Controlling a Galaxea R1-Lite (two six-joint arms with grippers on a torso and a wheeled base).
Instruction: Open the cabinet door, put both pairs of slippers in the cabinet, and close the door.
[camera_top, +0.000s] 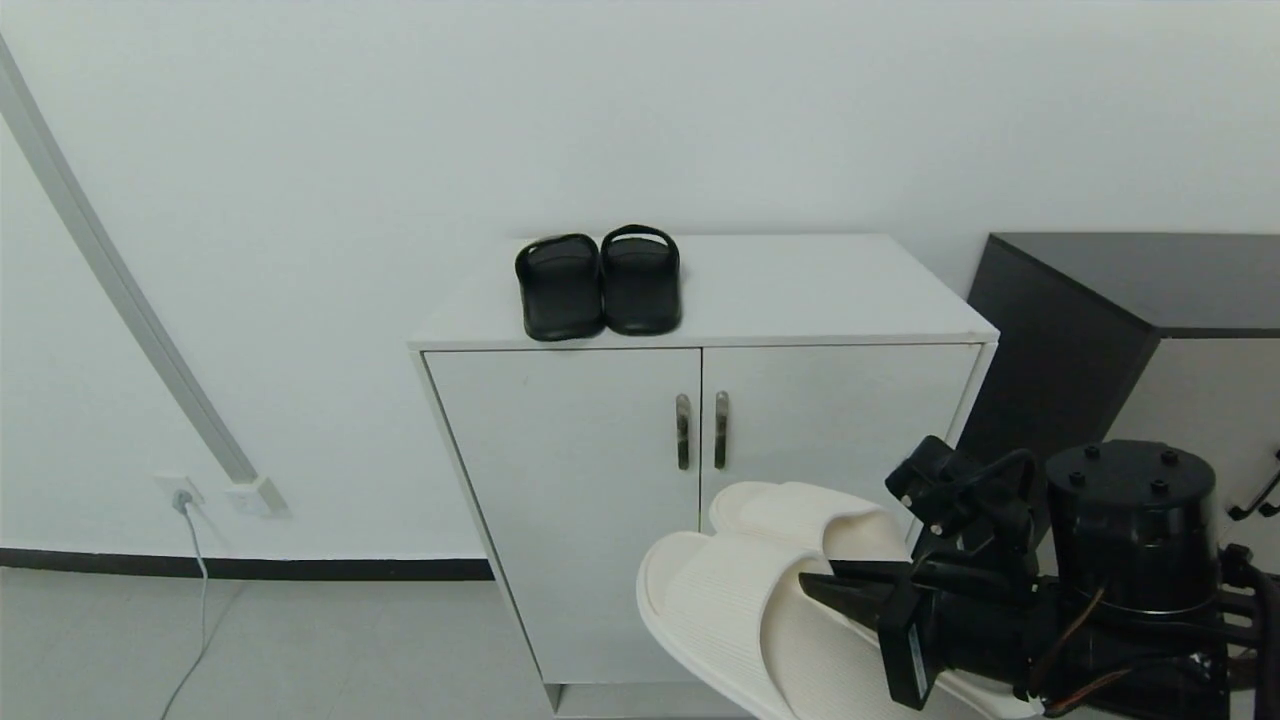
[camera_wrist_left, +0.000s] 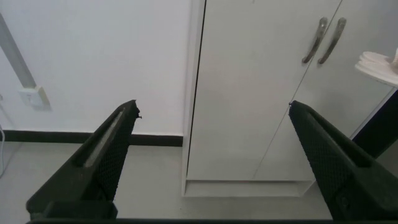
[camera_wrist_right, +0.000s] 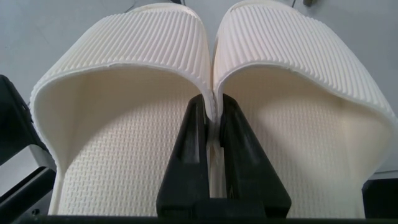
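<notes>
1. While both doors of the white cabinet (camera_top: 560, 480) are shut, their two metal handles (camera_top: 702, 431) stand side by side at the centre seam.
2. On the cabinet top, the black slippers (camera_top: 600, 285) lie paired and touching, toes towards the wall, at about 10 o'clock from the top's middle.
3. At 5 o'clock in the head view, the right gripper (camera_top: 830, 585) is clamped on the white slippers (camera_top: 740, 600). It holds them in front of the right door.
4. Its fingers (camera_wrist_right: 193, 130) pinch the two inner side edges of that pair (camera_wrist_right: 124, 93) together.
5. With nothing between its jaws, the left gripper (camera_wrist_left: 212, 106) is spread wide and faces the cabinet's (camera_wrist_left: 249, 93) lower front.
6. A dark cabinet (camera_top: 1060, 350) stands at 3 o'clock from the white one, and a wall socket (camera_top: 180, 493) at 8 o'clock.
</notes>
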